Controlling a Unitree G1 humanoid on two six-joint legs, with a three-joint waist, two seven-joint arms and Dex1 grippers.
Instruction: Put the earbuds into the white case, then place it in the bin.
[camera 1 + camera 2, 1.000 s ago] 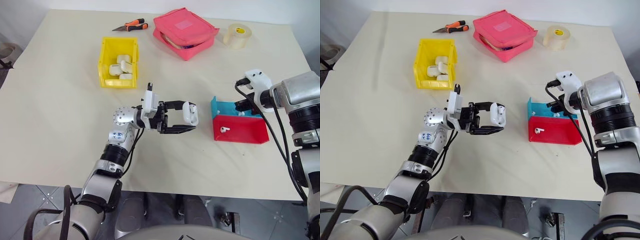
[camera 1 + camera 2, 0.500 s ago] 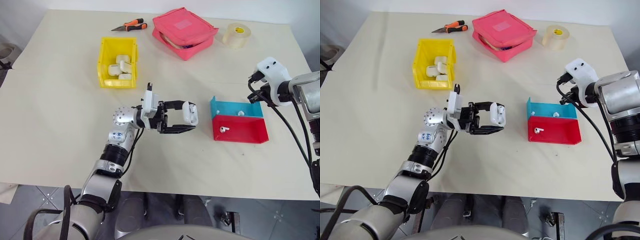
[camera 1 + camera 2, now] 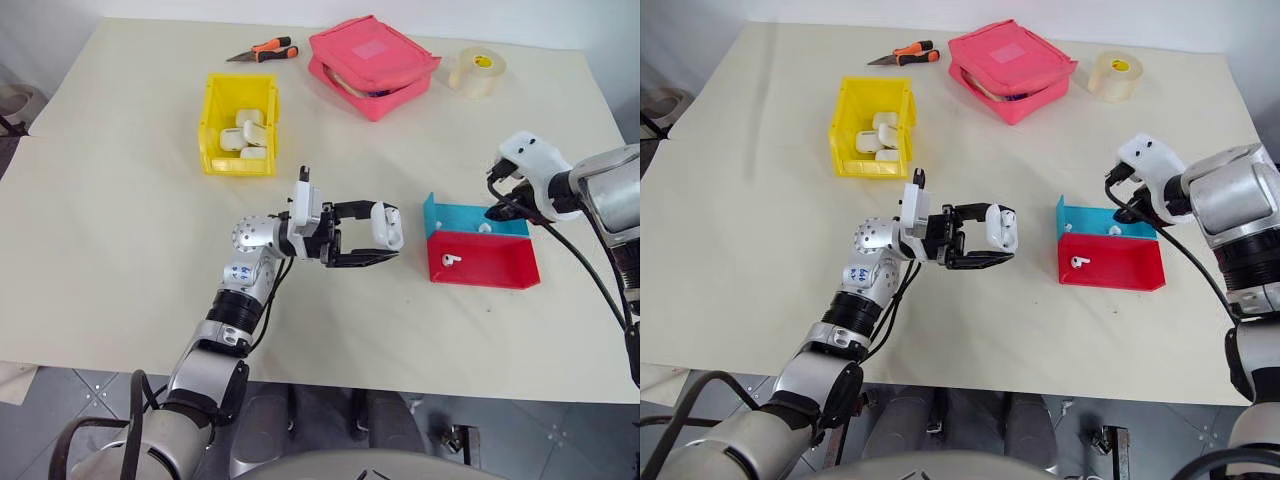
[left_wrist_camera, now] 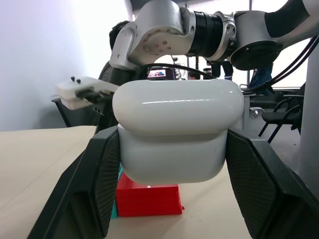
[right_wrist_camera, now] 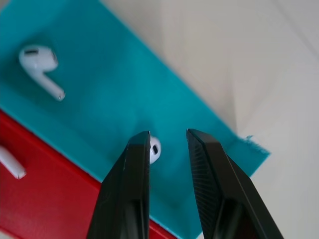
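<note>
On the cream tabletop [image 3: 120,230], the yellow bin [image 3: 239,125] sits far left with several white cases inside. My left claw [image 3: 375,240] is clamped on the white case [image 3: 387,226] (lid up), held above the tabletop mid-scene. To the right, my right claw [image 5: 168,142] hangs narrowly parted over the tray's [image 3: 478,256] blue half, an earbud [image 5: 154,148] between its fingertips; two more earbuds lie nearby.

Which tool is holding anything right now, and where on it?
The left tool clamps the white case by its two short ends, lid open. The right tool holds nothing; its fingers stand open over an earbud in the blue tray.
</note>
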